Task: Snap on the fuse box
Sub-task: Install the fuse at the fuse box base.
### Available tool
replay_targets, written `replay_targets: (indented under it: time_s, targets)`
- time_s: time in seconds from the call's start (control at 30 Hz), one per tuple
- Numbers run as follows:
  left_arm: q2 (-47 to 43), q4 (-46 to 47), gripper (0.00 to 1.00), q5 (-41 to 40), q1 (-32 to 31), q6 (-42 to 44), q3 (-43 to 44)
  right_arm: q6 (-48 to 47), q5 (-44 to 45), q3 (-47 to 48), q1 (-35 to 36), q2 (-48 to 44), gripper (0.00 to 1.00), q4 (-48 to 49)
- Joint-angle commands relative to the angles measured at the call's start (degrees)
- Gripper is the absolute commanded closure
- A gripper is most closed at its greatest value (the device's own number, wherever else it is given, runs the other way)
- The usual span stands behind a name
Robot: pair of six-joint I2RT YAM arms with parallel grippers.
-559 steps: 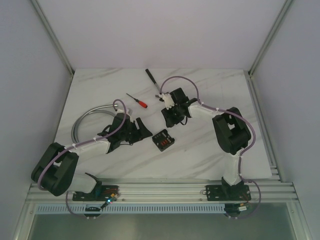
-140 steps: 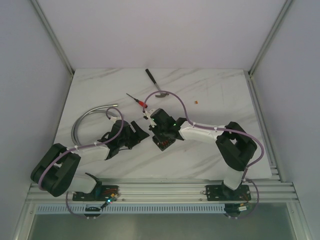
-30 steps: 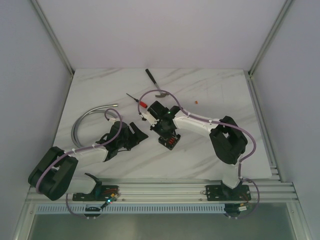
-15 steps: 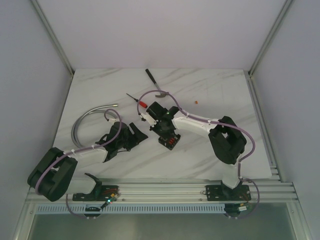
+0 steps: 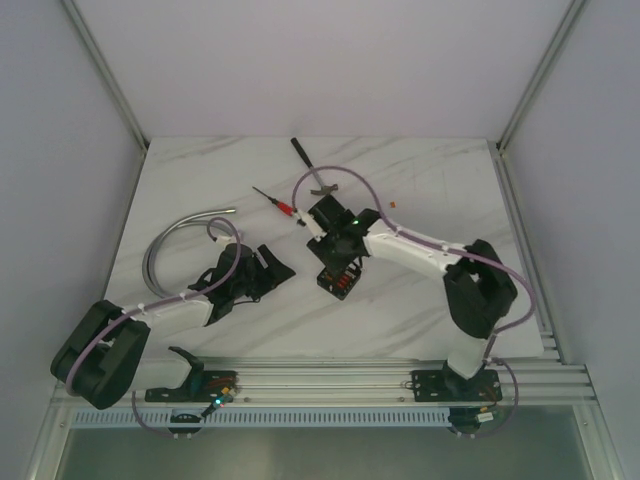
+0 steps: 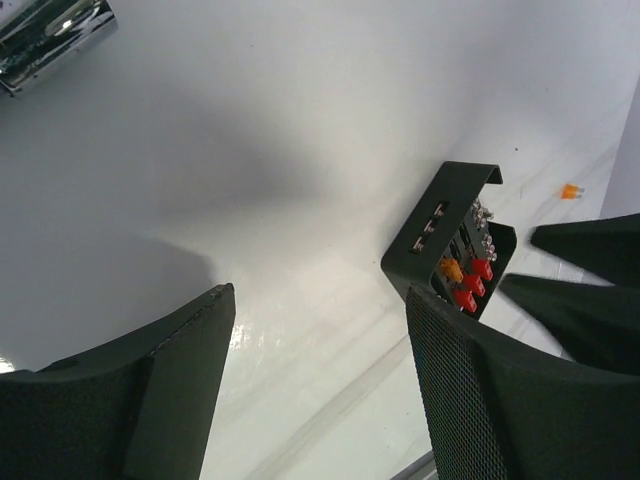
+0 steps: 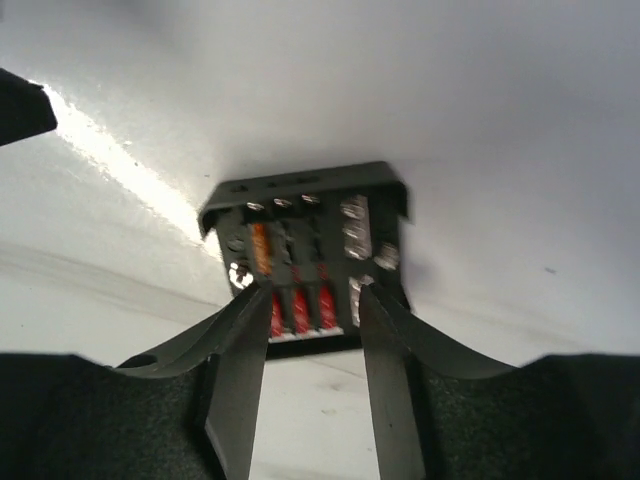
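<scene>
The fuse box (image 5: 340, 283) is a small black square box lying open-faced on the white table, with red and orange fuses in rows (image 7: 300, 240). My right gripper (image 7: 313, 292) hangs just above its near edge, open, and the red fuses show in the gap between its fingertips; nothing is held. In the top view the right gripper (image 5: 335, 262) stands over the box. My left gripper (image 5: 275, 265) is open a short way to the left of the box, which shows beyond its right finger (image 6: 450, 255). Only bare table lies between the left fingers (image 6: 470, 390).
A red-handled screwdriver (image 5: 282, 205) and a black-handled tool (image 5: 305, 155) lie behind the box. A curved metal hose (image 5: 180, 232) lies at the left. One loose orange fuse (image 5: 393, 202) sits on the table at the back right, also in the left wrist view (image 6: 570, 190).
The right gripper's jaws have opened over the fuse box and its arm has swung slightly right. The box stays on the table. The left gripper has hardly moved.
</scene>
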Motion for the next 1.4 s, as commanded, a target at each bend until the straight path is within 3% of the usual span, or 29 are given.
replay_targets:
  time_s: [0.0, 0.33, 0.5, 0.67, 0.97, 1.37]
  targets:
    - [-0.6, -1.5, 0.22, -0.5, 0.4, 1.9, 1.4, 5.2, 6.3, -1.8, -3.5, -8.1, 0.51, 0.8]
    - [0.1, -2.8, 0.21, -0.2, 1.4, 7.0, 4.0, 13.2, 14.8, -11.4, -21.5, -15.0, 0.36, 0.6]
    - [0.0, -3.4, 0.2, 0.1, 2.5, 9.6, 4.7, 16.4, 19.2, -14.8, -31.6, -15.8, 0.36, 2.5]
    - [-0.1, -3.6, 0.19, 0.7, 3.6, 11.6, 4.8, 17.5, 15.8, -18.3, -40.0, -17.3, 0.42, 6.7]
    - [0.6, -3.6, 0.19, 2.1, 5.4, 12.9, 4.5, 18.3, 11.4, -21.1, -44.1, -13.5, 0.56, 10.9]
    - [1.7, -3.6, 0.19, 2.8, 5.6, 12.3, 4.6, 17.5, 8.8, -21.6, -44.8, -9.7, 0.66, 14.0]
